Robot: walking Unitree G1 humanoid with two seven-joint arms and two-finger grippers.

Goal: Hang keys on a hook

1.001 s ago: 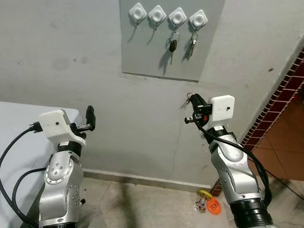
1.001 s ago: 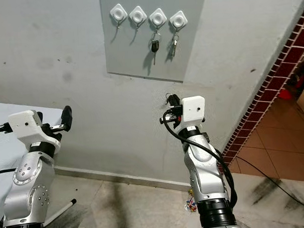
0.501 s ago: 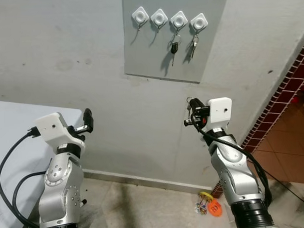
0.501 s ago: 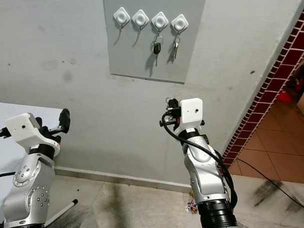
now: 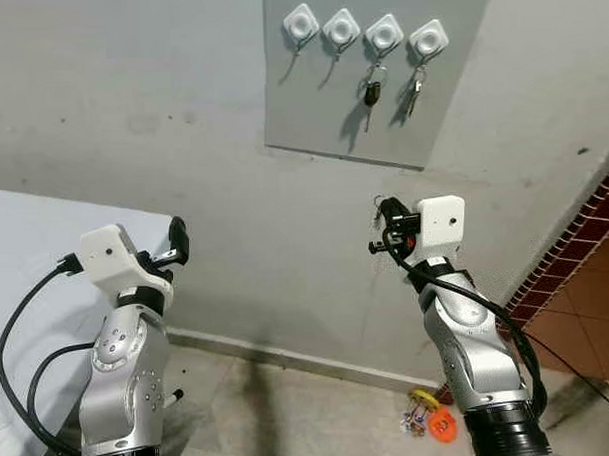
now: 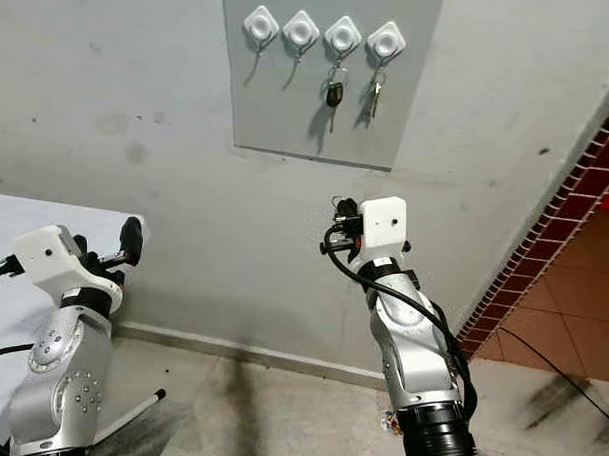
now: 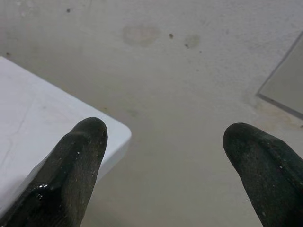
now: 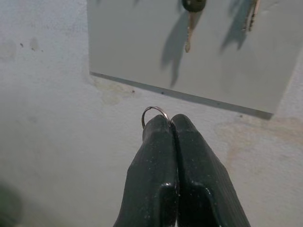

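While the right end effector (image 8: 171,124) stays pinched shut on a key ring (image 8: 154,113) below the grey hook board (image 5: 310,108), the carry-to-hook step is in hand. Next it must rise to a free hook (image 5: 300,24); two neighbouring hooks hold keys (image 5: 373,90). Bare wall gives room. The left end effector (image 7: 165,156) hangs spread apart by the white worktop's corner (image 7: 113,137).

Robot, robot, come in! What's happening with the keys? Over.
Right gripper shut on key ring, below the hook board. Left gripper open, idle. Two left hooks free. Path clear.
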